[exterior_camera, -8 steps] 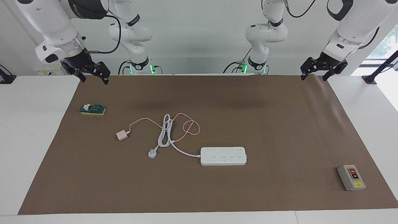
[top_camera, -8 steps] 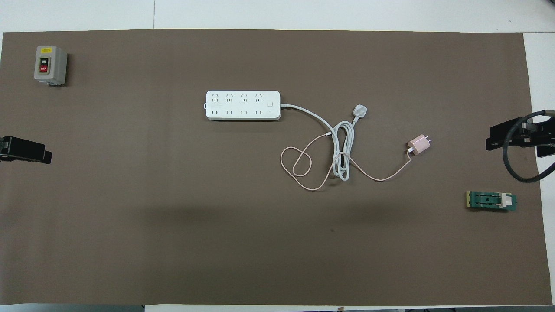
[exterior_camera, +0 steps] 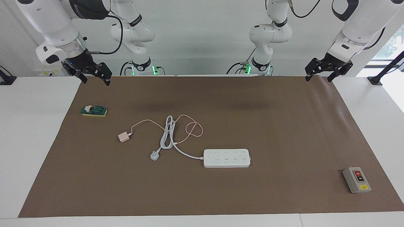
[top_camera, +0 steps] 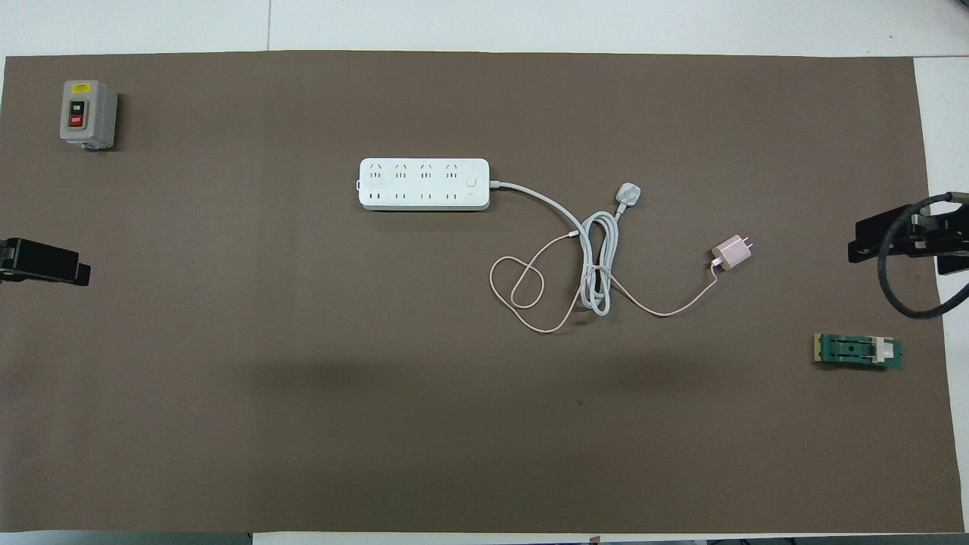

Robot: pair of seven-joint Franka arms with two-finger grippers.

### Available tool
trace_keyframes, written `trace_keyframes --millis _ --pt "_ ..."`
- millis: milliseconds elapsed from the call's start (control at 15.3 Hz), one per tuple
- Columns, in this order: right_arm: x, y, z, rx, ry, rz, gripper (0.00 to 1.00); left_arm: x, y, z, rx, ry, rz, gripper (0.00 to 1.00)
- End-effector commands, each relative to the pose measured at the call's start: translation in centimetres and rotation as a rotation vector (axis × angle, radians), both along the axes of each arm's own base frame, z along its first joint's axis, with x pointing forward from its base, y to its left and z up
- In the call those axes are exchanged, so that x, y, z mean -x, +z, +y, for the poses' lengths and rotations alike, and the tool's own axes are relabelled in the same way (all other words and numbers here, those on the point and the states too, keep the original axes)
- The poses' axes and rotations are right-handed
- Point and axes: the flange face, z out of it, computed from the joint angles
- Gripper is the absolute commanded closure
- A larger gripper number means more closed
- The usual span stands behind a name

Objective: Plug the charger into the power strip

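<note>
Since the charger (exterior_camera: 123, 137) lies loose at centre-left of the facing view, well apart from the power strip (exterior_camera: 227, 158) at centre, nothing is plugged yet: all steps remain. Both claws wait with jaws apart, left gripper (exterior_camera: 319, 74) upper right, right gripper (exterior_camera: 94, 77) upper left; overhead shows only their cut-off tips

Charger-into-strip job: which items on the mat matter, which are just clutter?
Job:
- charger, pink, lying on the mat with its thin cable looped
- power strip, white, nothing plugged in

Clutter:
- grey switch box, toward the left arm's end
- green block, toward the right arm's end
</note>
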Motion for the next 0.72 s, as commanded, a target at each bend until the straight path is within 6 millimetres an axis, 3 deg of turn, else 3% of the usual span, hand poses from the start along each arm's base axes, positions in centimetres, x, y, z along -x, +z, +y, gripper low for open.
trace_keyframes --millis 0,655 --pt "0.32 0.02 -0.51 0.009 0.01 -0.013 0.0 0.59 0.15 0.08 -0.008 -0.003 0.005 0.0" --pt "0.47 -0.04 -0.42 0.008 0.007 -0.004 0.0 0.61 0.14 0.08 -0.008 -0.003 0.006 0.0"
